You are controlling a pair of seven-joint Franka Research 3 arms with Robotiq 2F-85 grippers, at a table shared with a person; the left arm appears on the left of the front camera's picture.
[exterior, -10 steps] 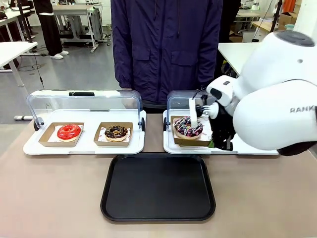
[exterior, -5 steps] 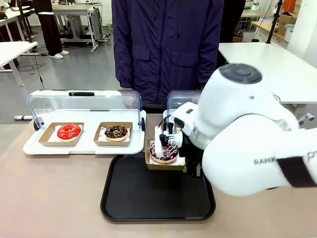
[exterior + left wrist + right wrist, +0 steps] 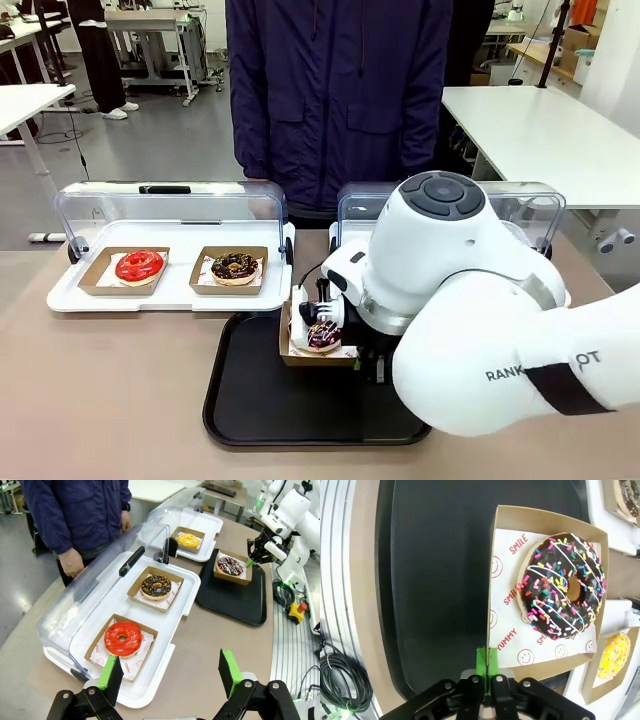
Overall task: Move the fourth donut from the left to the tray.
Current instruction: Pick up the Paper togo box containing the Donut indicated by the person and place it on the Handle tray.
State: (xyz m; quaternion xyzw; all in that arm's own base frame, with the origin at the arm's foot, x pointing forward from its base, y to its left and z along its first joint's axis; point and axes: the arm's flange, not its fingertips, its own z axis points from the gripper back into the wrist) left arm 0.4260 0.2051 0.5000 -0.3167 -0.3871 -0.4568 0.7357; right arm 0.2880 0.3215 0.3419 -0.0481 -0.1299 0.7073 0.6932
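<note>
The right gripper (image 3: 487, 666) is clamped on the near wall of the cardboard holder (image 3: 547, 666), its green pads pinching the rim, so that the fourth donut (image 3: 562, 586) lies just beyond the fingertips inside the holder. Seen from the front, the holder (image 3: 300, 352) with its donut (image 3: 322, 335) sits over the upper middle part of the black tray (image 3: 260, 400); contact with the tray cannot be told. The left gripper (image 3: 167, 674), well apart, has its fingers spread wide and empty above the table (image 3: 220, 645).
</note>
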